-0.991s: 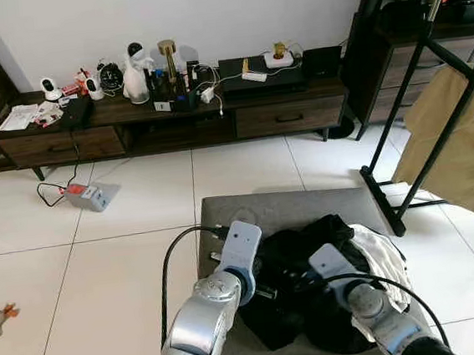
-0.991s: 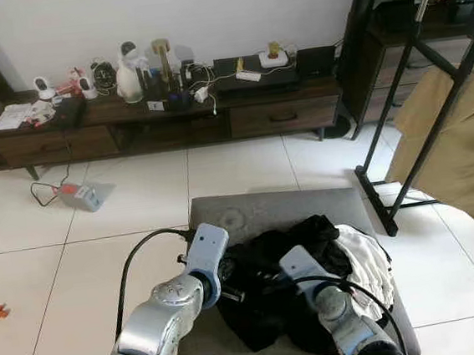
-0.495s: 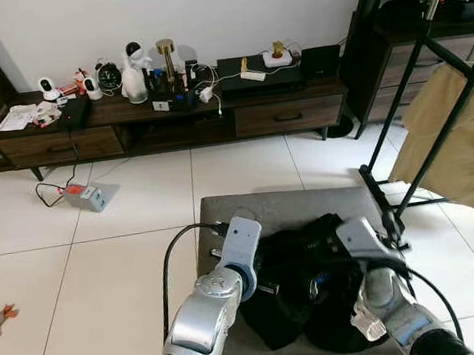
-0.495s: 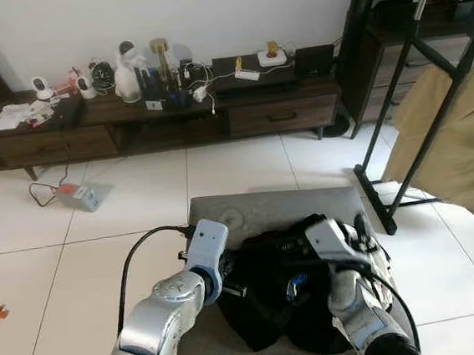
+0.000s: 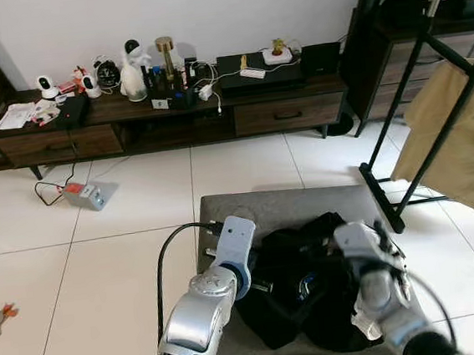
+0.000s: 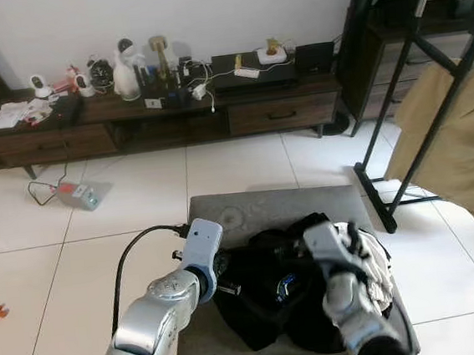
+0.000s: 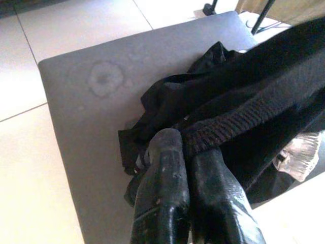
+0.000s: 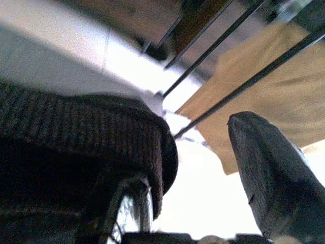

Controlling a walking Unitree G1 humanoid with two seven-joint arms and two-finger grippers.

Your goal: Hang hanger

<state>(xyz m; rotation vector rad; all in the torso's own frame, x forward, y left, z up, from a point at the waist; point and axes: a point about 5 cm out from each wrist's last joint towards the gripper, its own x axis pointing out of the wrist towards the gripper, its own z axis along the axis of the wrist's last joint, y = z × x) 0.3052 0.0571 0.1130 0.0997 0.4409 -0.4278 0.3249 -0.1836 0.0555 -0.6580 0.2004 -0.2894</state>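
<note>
Presently, we recorded these findings.
Landmark: grey ottoman point(image 5: 286, 210).
Left gripper point(image 7: 189, 152): fingers pinched together on the black garment point(image 5: 294, 294) over the ottoman, apparently to steady it.
Right gripper point(image 5: 376, 244): fingers parted, a ribbed edge draped over one.
Hanger: we could not locate it.
Clothes rack point(image 5: 414, 102): beside the ottoman, the likely destination.

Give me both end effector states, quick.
Left end effector: shut on the black garment.
Right end effector: open, ribbed edge of the black garment over one finger, not clamped.
</note>
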